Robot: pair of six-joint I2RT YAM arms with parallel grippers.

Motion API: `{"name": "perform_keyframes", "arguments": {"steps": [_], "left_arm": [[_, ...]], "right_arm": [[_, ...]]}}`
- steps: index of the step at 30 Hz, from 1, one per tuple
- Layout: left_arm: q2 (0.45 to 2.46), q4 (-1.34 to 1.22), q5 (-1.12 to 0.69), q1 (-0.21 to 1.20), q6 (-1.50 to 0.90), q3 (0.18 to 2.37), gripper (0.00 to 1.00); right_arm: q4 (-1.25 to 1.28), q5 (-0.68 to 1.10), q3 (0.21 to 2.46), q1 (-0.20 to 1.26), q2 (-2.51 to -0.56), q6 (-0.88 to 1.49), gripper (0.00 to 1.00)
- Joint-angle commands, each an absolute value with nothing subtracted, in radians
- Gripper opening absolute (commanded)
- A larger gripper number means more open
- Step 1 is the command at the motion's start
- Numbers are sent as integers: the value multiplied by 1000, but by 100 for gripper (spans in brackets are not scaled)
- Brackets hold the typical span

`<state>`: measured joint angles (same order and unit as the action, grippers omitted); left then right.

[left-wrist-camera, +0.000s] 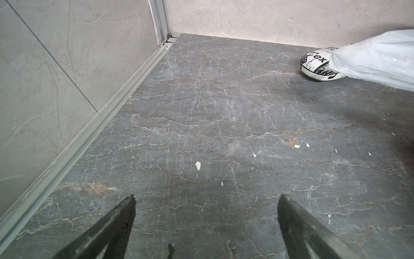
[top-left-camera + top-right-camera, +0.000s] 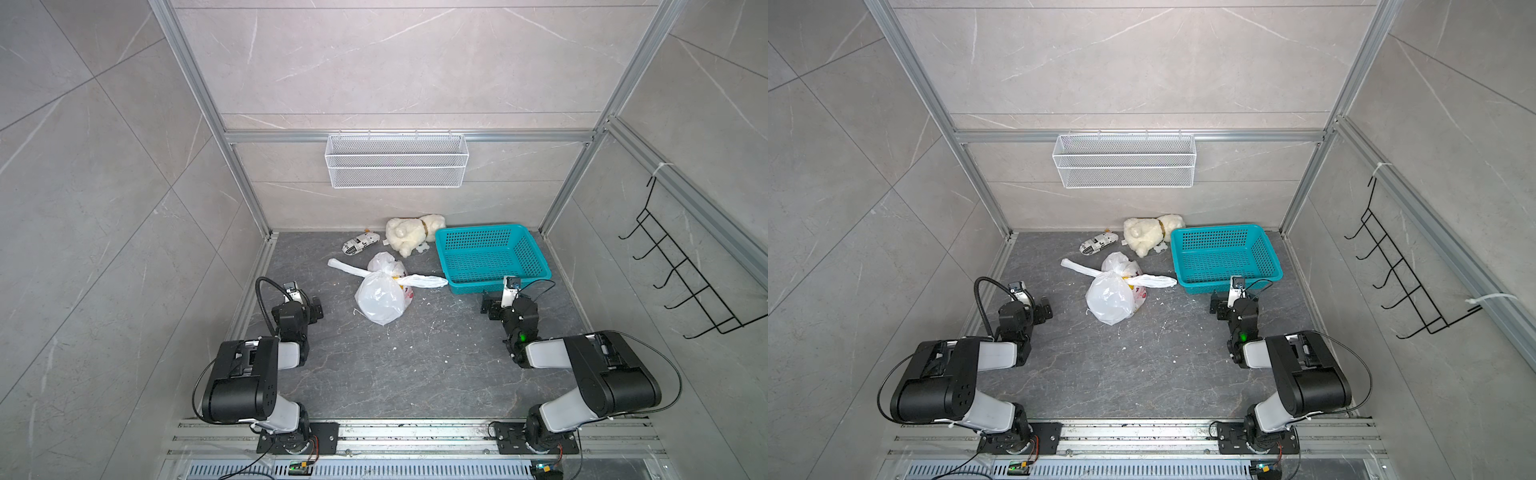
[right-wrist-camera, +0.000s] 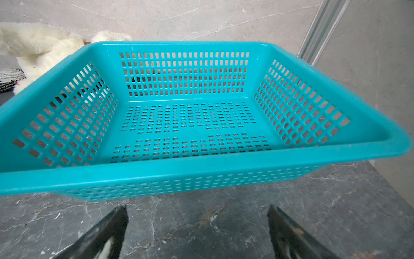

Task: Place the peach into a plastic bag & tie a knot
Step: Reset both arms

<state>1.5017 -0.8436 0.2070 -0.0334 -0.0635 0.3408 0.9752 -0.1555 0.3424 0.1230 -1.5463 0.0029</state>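
Holding nothing, my left gripper has its jaws spread wide over bare counter, and my right gripper is just as far apart, facing the basket. They sit at about 8 and 4 o'clock of the bag, well apart from it, which I judge to be the right place for arms that have no more work on it. The bag lies alone in the middle of the counter, its rounded body toward 6 o'clock. The knot cinches its neck, and the two handle ends stick out toward 10 and 3 o'clock; spread that way, I'd guess they were drawn in opposite directions to tighten it. I cannot make out the peach through the film, though the full belly suggests it is inside. The basket stands at the bag's 2 o'clock, with one handle end reaching nearly to its rim. A plush at 1 and a packet at 11 lie clear of the bag. By my reading the task looks finished.
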Motion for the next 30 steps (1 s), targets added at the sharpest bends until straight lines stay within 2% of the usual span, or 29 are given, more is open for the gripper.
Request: {"name": "perform_keyframes", "arguments": {"steps": [1,3,5,7,10,14,30], "left_arm": [[1496,-900,209,-35,-51,330,100],[1487,-1036,210,-35,-53,247,100],[1503,-1276,195,-48,-69,130,100],[1550,-1373,181,-48,-54,115,100],[1514,-1288,188,-48,-57,139,100],[1505,-829,128,-44,-20,373,100],[1502,-847,102,-41,-15,361,100]], "right_arm": [[958,-155,338,120,-1536,-3,100],[957,-155,338,120,-1536,-2,100],[957,-155,338,121,-1536,-3,100],[957,-156,339,121,-1536,-2,100],[958,-155,338,121,-1536,-2,100],[957,-155,339,121,-1536,-2,100],[957,-155,338,121,-1534,-1,100]]}}
